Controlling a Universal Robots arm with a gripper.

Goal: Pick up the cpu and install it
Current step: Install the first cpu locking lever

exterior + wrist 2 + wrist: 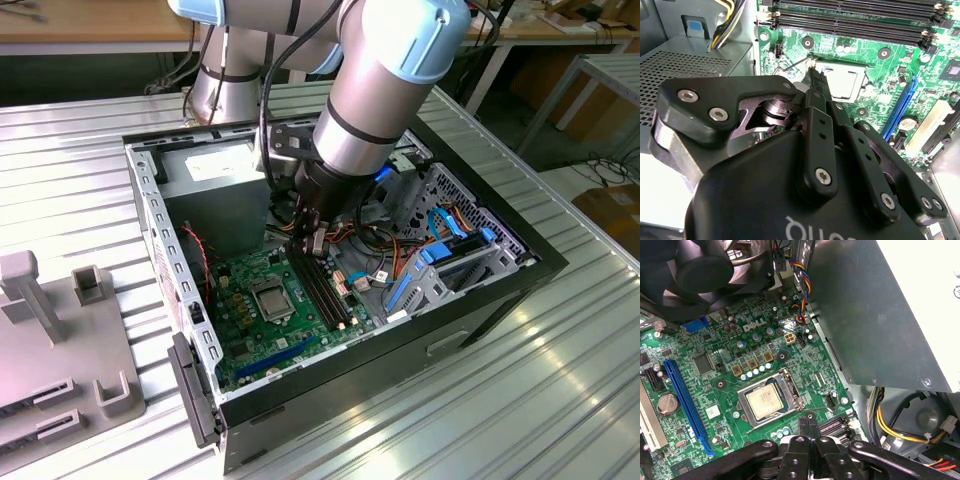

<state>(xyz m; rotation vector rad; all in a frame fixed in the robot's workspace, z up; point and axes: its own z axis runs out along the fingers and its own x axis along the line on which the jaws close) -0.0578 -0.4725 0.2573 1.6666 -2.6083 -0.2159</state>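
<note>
The arm's wrist and forearm cover much of the open computer case [150, 200] in the exterior view, but leave nearly all of the green motherboard [240, 300] in view, and the gripper's dark body and fingers show above the black memory slots [325, 290]. In both wrist views the gripper's own linkage fills the near part of the picture and cuts off the board beneath it. In the first wrist view the 2 fingers [807, 426] lie pressed together with no gap, clenched on nothing, their tip just beside the socket's retention lever and the ends of the memory slots. The cpu [765, 403] already sits in the metal-framed socket [790, 385], its dull top exposed through the frame, near the middle of the motherboard between the blue expansion slot [685, 405] and the memory slots. In the second wrist view the closed fingertips [816, 80] partly hide the cpu [845, 85]. The grey power supply [880, 315] stands against the case wall beside the board, and a black fan [705, 270] overhangs the board's edge, cut off by the frame. Bundled yellow, red and black wires [900, 425] lie in the case corner.
</note>
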